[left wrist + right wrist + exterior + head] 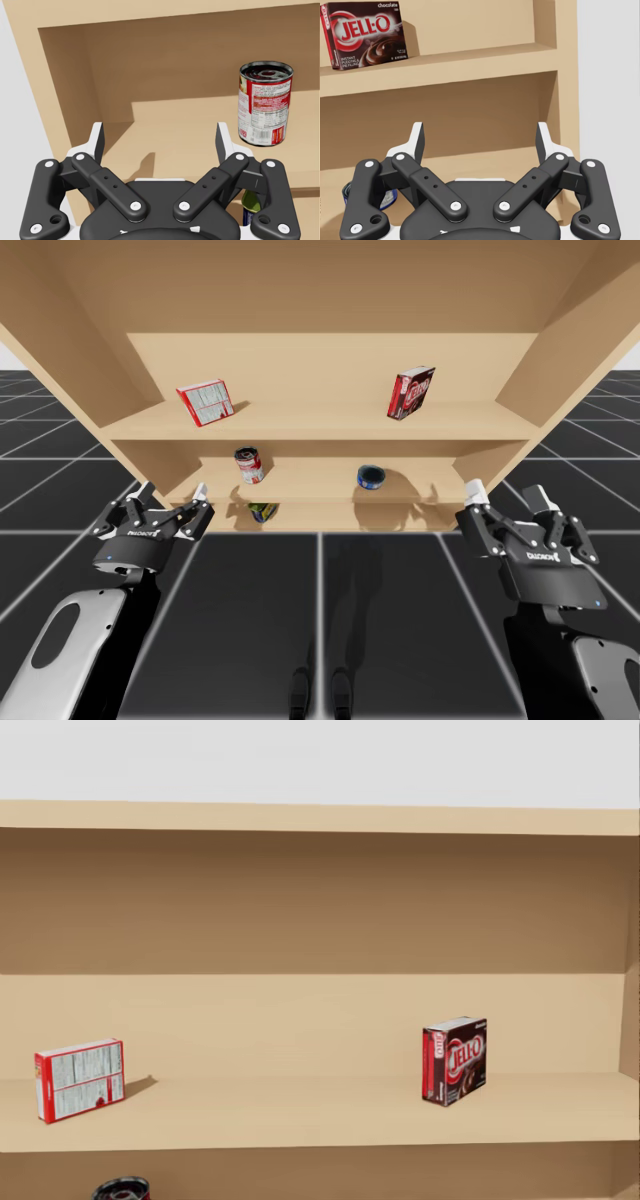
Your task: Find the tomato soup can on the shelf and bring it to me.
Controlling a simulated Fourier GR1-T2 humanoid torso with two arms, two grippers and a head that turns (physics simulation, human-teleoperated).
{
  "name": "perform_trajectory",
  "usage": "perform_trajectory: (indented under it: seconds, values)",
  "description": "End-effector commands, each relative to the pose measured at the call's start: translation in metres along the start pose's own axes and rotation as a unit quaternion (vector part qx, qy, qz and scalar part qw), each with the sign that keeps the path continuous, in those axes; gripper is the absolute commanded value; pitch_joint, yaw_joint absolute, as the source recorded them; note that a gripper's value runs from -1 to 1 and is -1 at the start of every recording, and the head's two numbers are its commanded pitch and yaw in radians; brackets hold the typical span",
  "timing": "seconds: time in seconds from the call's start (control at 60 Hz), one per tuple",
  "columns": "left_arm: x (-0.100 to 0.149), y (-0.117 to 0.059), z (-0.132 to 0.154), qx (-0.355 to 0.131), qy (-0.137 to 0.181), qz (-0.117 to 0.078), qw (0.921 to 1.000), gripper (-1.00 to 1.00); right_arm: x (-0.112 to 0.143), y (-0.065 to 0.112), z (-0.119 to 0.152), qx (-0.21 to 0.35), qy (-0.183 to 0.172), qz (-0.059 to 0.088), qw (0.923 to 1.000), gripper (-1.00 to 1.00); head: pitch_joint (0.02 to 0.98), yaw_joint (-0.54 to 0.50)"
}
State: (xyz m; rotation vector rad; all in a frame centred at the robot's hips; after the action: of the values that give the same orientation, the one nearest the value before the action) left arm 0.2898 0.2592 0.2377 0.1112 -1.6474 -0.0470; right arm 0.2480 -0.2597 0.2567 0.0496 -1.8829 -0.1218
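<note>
My left pincer (172, 490), open and empty, hangs before the wooden shelf (320, 420); the red-and-white can (248, 466) stands upright on its middle level, ahead of the pincer and to its right, not yet within its grasp. The can is a smooth, labelled cylinder with a ridged lid, and my right pincer (507, 492), also open, looks farther from it.

wooden shelf (320, 425), open front, three boards. top board: red-white box (205, 402) at left, tilted; dark red box (411, 392) at right, upright. middle board: red can (249, 465) at left, upright; blue can (371, 476) at right. bottom board: green can (262, 511) below the red can, partly hidden.
</note>
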Motion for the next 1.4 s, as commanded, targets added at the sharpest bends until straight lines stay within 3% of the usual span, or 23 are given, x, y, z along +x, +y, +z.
perform_trajectory:
  seconds: [0.017,0.05,0.25,0.533,0.717,0.967,1.0,1.067,1.167,1.3,1.4]
  values:
    - [0.0,0.0,0.0,0.001,0.0,-0.002,1.0,-1.0,0.0,0.002,0.005,0.005,0.011,-0.01,0.9999,-1.0,0.092,-0.05]
    - [0.0,0.0,0.0,0.001,0.0,-0.002,1.0,-1.0,0.0,0.002,0.005,0.023,0.015,-0.002,0.9996,-1.0,0.095,-0.05]
    - [0.0,-0.001,0.0,0.001,-0.001,-0.002,1.0,-1.0,0.0,0.001,0.003,0.023,0.019,-0.004,0.9996,-1.0,0.192,-0.02]
    - [0.001,0.0,0.0,0.001,-0.001,-0.001,1.0,-1.0,-0.003,0.005,0.005,0.04,0.03,-0.001,0.9988,-1.0,0.418,0.18]
    - [0.002,0.001,0.001,-0.001,-0.004,0.002,1.0,-1.0,-0.006,0.007,0.005,0.047,0.035,0.001,0.9983,-1.0,0.501,0.3]
    - [0.01,-0.008,0.007,-0.015,-0.013,0.011,0.9997,-1.0,-0.007,0.008,0.005,0.052,0.037,0.005,0.9979,-1.0,0.505,0.29]
    - [0.015,-0.011,0.01,-0.026,-0.006,0.022,0.9994,-1.0,-0.007,0.008,0.005,0.051,0.037,0.006,0.998,-1.0,0.505,0.29]
    - [0.026,-0.017,0.016,-0.042,0.012,0.012,0.999,-1.0,-0.007,0.008,0.005,0.05,0.035,0.008,0.9981,-1.0,0.505,0.29]
    - [0.043,-0.026,0.025,-0.084,0.044,0.014,0.9954,-1.0,-0.007,0.007,0.005,0.05,0.033,0.012,0.9981,-1.0,0.507,0.29]
    - [0.059,-0.041,0.028,-0.131,0.059,0.022,0.9894,-1.0,-0.006,0.007,0.006,0.049,0.032,0.013,0.9982,-1.0,0.505,0.28]
    - [0.067,-0.049,0.02,-0.136,0.062,0.021,0.9886,-1.0,-0.007,0.007,0.006,0.048,0.032,0.013,0.9982,-1.0,0.502,0.28]
